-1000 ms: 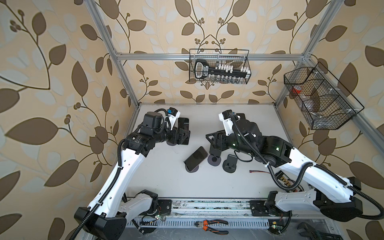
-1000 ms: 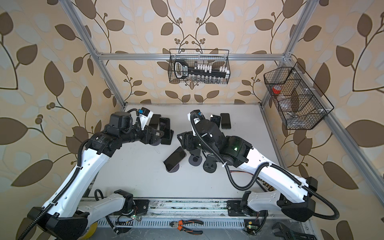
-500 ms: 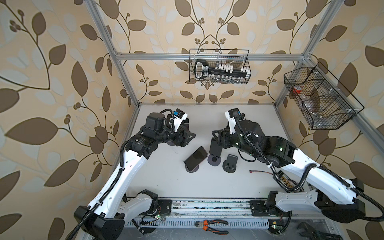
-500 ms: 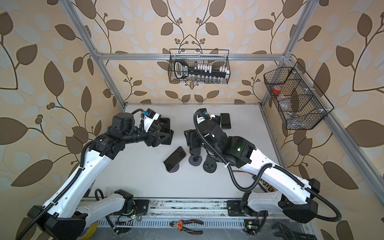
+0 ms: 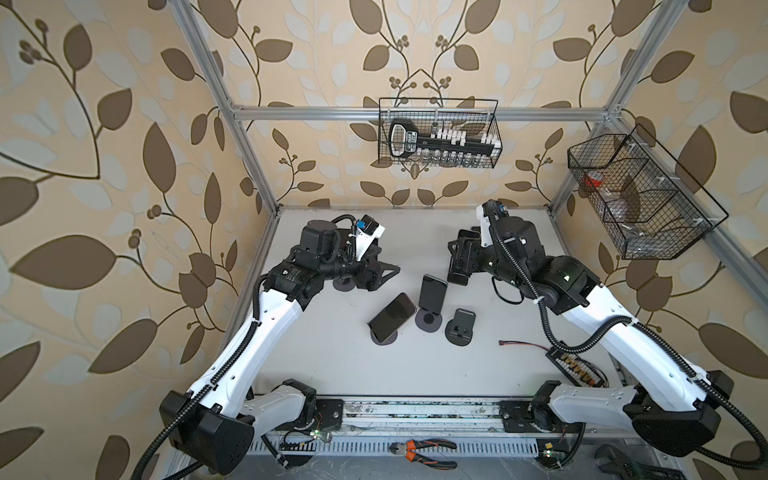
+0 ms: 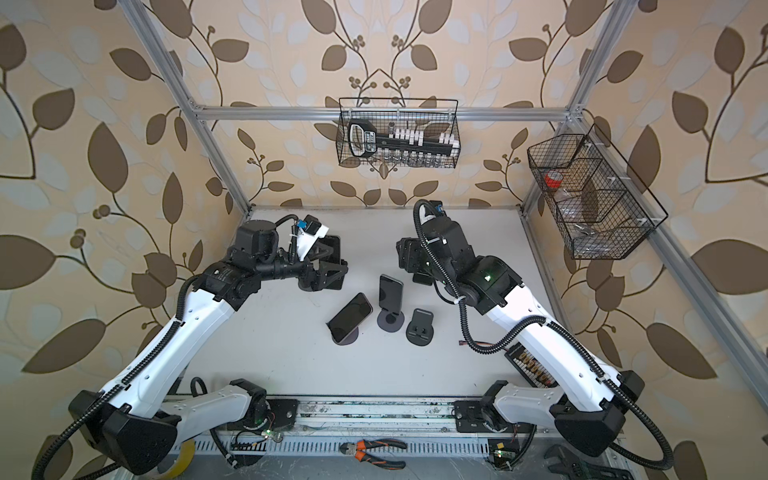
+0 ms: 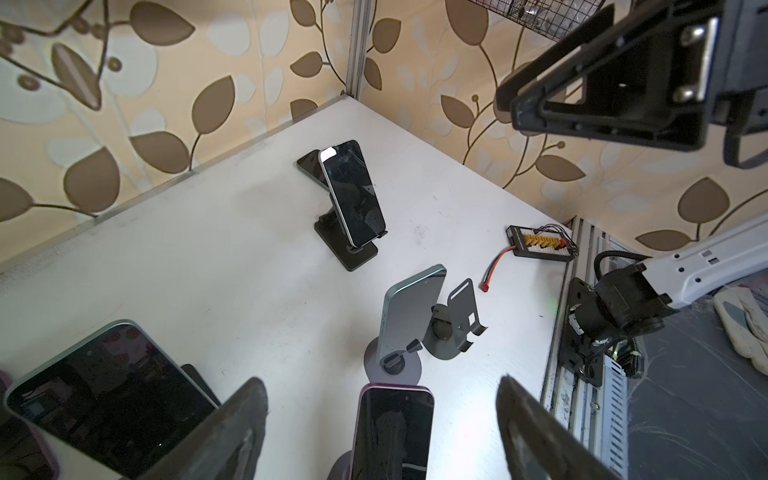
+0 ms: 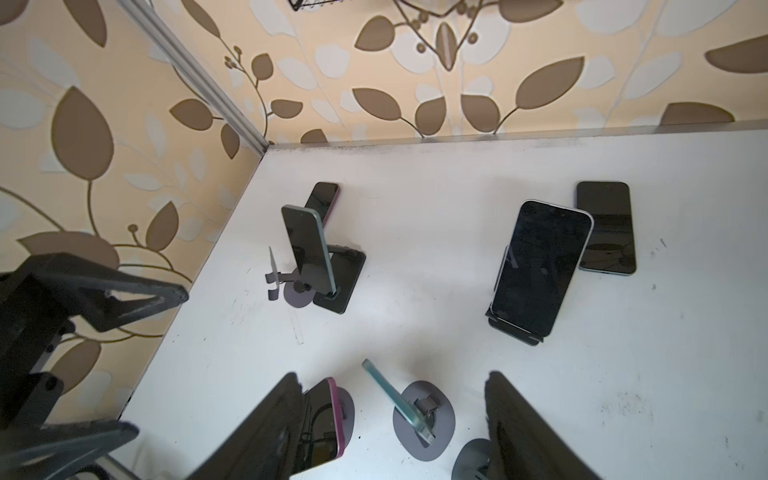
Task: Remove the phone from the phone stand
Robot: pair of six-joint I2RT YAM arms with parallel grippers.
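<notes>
Several phones rest on stands on the white table [image 5: 332, 365]. Mid-table, a purple-edged phone [image 5: 392, 316] leans on a round stand [image 5: 384, 337]. Beside it a teal phone [image 5: 433, 291] stands upright on another round stand [image 5: 430, 322]. My left gripper [image 5: 376, 276] hovers to their far left, open; in the left wrist view the purple-edged phone [image 7: 392, 432] shows below the gap, untouched. My right gripper [image 5: 459, 259] hovers to their far right, open and empty. In the right wrist view the teal phone [image 8: 399, 407] appears edge-on below the gap.
An empty stand [image 5: 460, 328] sits right of the teal phone. A silver phone on a rectangular stand [image 7: 353, 195] and a flat phone [image 8: 606, 226] lie near the back right. A connector board with a red wire [image 5: 571, 365] lies front right. Wire baskets [image 5: 440, 133] hang on the walls.
The right gripper has drawn back from the middle stands toward the far right. The left gripper has shifted slightly toward the middle. Both pairs of jaws have widened.
</notes>
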